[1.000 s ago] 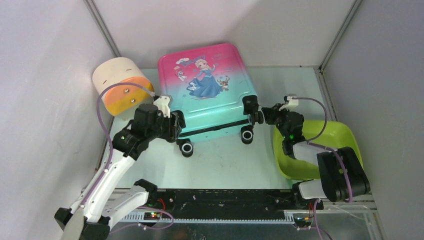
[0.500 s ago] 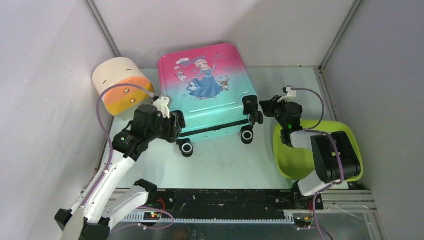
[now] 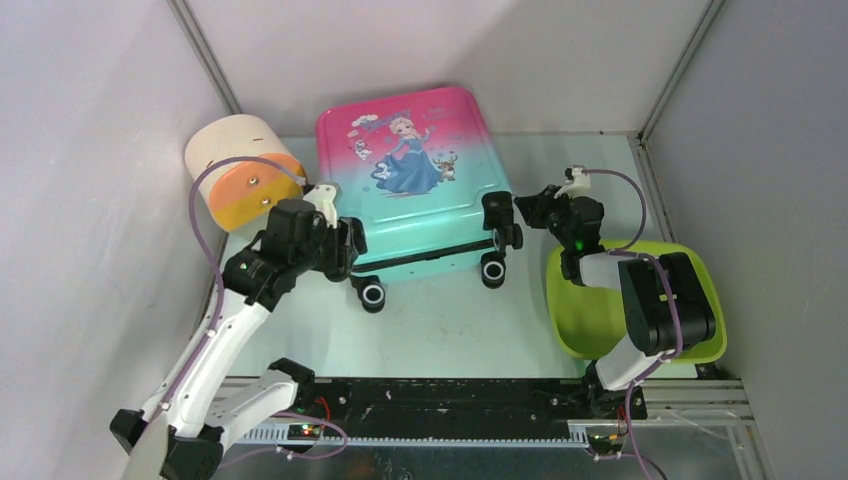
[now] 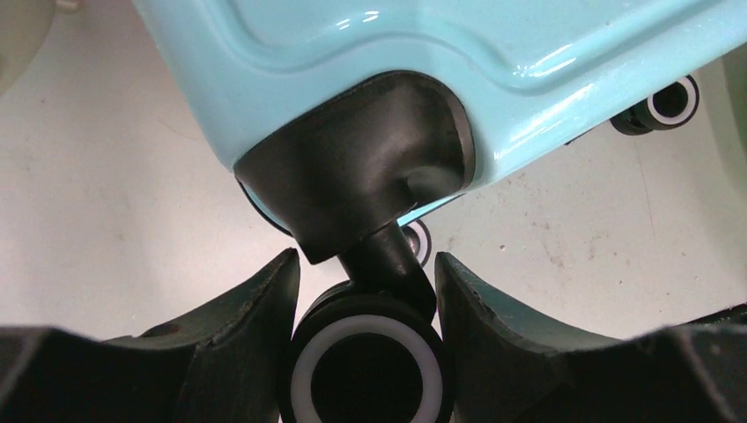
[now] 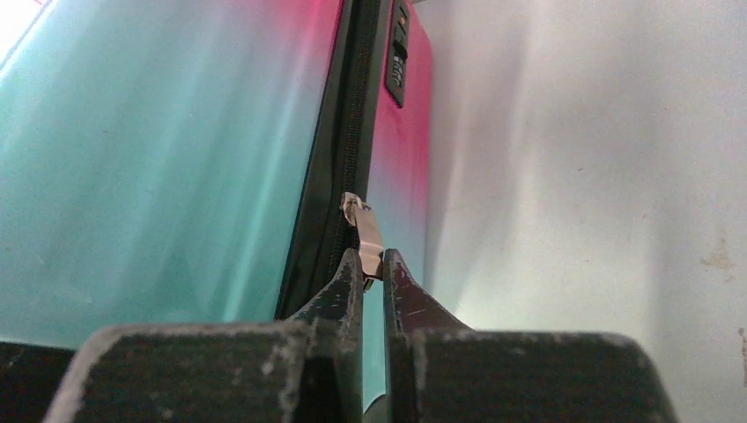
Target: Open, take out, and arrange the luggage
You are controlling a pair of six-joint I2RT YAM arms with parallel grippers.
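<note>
The luggage (image 3: 415, 190) lies flat and closed at the back of the table, princess print up, with its wheels toward me. My left gripper (image 3: 345, 250) is at its near-left corner. In the left wrist view its jaws (image 4: 366, 260) are open around a black wheel with a white ring (image 4: 366, 370), one finger at each side. My right gripper (image 3: 522, 205) is at the near-right side of the case. In the right wrist view it (image 5: 372, 260) pinches the metal zipper pull (image 5: 367, 231) on the black zipper line. A combination lock (image 5: 399, 53) shows farther along that side.
A cream-and-orange cylinder (image 3: 240, 170) lies at the back left, close to the case and my left arm. A lime-green tub (image 3: 640, 300) sits at the right under my right arm's elbow. Grey walls close in the back and both sides.
My right gripper has slid away from me along the case's right side with the zipper pull, and its elbow has swung in over the tub. The left gripper shifted slightly, still around the wheel.
</note>
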